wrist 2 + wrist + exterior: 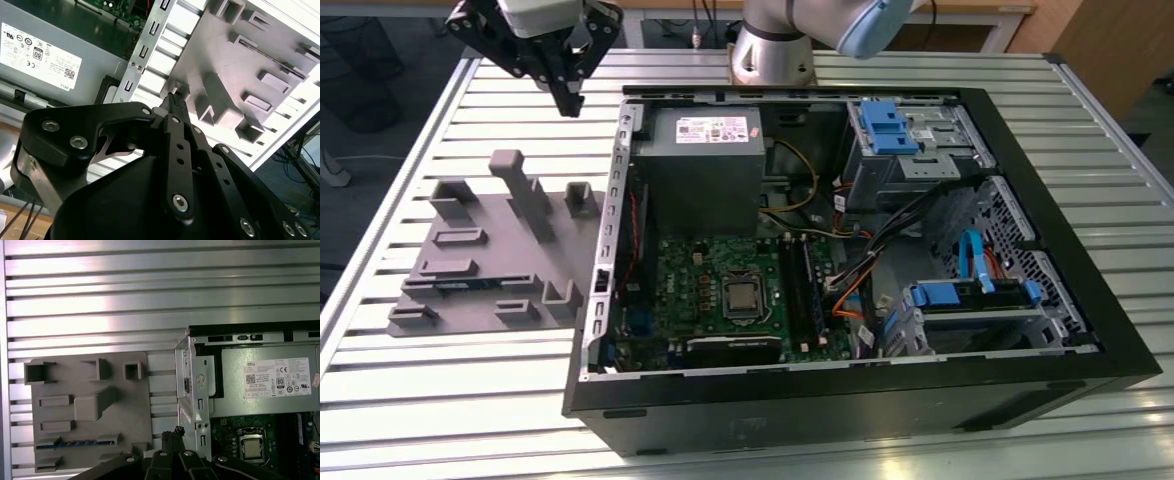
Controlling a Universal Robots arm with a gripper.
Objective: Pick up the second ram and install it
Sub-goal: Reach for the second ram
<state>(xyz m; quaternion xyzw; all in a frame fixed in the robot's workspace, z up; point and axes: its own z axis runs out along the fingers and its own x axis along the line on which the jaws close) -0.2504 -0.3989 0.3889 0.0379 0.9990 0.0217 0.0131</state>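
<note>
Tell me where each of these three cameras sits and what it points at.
Exterior view: off the arm, high up, looking down on the open computer case, with the grey holder at the exterior view's left; the arm base and gripper show.
First wrist view: on the arm, looking straight down at the holder, where the second ram sits in a slot; the gripper shows.
Second wrist view: on the arm, looking slantwise along the gripper toward the holder.
Shared: all three show gripper, holder and case.
</note>
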